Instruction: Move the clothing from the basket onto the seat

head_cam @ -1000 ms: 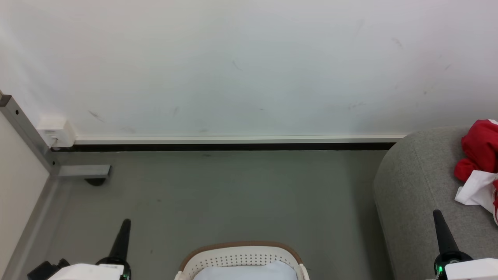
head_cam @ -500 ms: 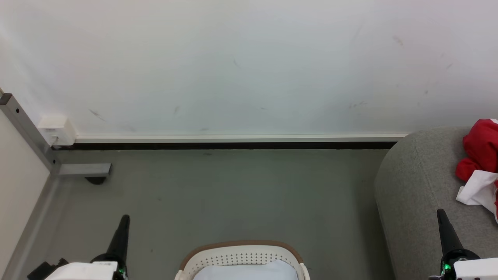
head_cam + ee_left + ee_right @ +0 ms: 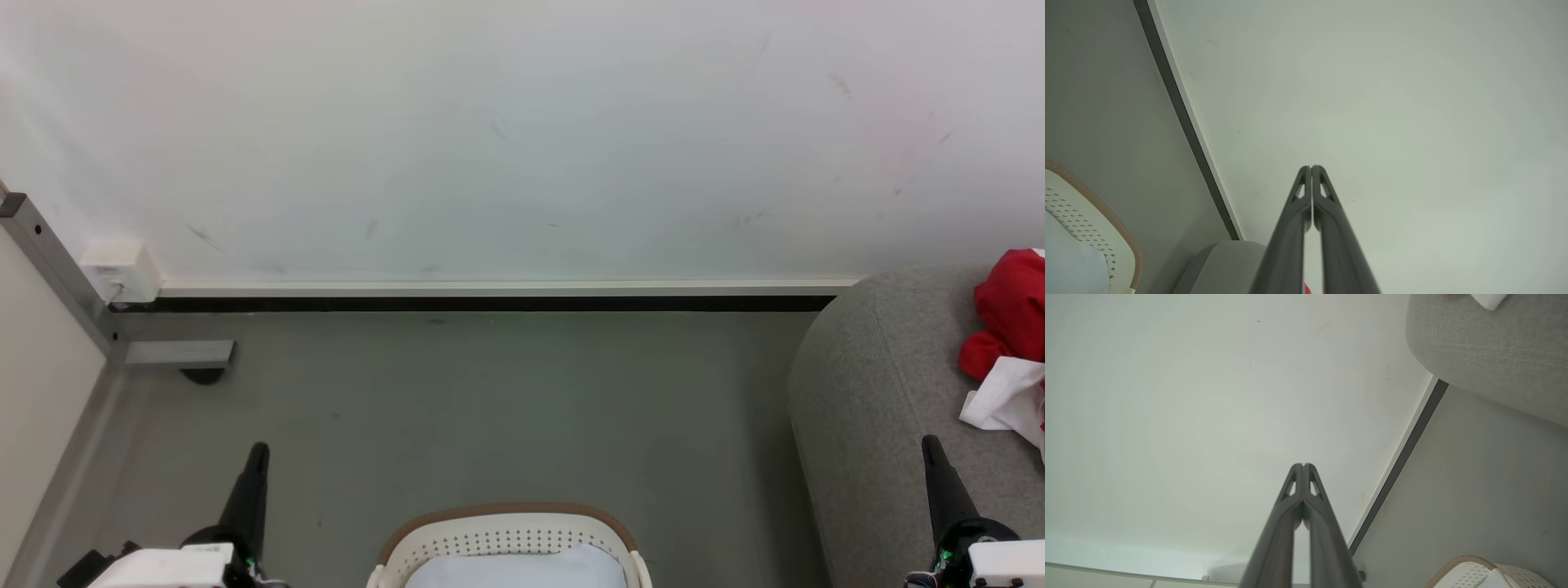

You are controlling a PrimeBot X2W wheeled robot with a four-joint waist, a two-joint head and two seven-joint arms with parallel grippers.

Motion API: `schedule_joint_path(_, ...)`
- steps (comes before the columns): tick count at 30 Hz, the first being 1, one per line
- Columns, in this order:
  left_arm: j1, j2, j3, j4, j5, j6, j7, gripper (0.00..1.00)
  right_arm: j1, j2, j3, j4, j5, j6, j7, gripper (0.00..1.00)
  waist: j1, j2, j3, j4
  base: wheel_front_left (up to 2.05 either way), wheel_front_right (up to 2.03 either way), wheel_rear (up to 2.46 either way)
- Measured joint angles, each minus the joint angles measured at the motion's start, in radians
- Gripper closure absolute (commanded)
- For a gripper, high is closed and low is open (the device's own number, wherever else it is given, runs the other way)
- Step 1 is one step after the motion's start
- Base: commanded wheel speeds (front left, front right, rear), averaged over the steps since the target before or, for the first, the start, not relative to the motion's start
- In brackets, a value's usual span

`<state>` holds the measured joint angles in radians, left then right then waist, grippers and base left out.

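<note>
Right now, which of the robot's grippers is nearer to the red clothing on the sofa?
Right. The right gripper shows just below the clothing, against the sofa; the left gripper is far to the left, past the basket.

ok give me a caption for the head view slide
Red clothing lies on the grey seat, the basket holds a pale cloth, left gripper and right gripper shut below.

Scuffed white wall (image 3: 522, 122), grey floor (image 3: 490, 408) — dark skirting strip (image 3: 490, 305) between.
</note>
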<state>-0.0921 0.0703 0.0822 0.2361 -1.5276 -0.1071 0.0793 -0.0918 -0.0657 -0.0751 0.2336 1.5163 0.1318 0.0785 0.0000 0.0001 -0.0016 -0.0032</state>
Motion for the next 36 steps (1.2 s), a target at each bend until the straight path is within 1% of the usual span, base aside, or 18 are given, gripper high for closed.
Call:
schedule_joint_path(16,-0.012,-0.018,0.027,0.010,-0.078,-0.024,0.031,1.00,-0.009,0.003,-0.022,0.009,0.106,0.000,0.021,1.00,0.0000,0.0000,0.005,0.003,0.00,0.00,0.00)
schedule_joint_path(36,-0.012,-0.020,0.030,0.010,-0.082,-0.025,0.034,1.00,-0.010,0.006,-0.026,0.010,0.109,0.000,0.026,1.00,0.0000,0.0000,0.005,0.003,0.00,0.00,0.00)
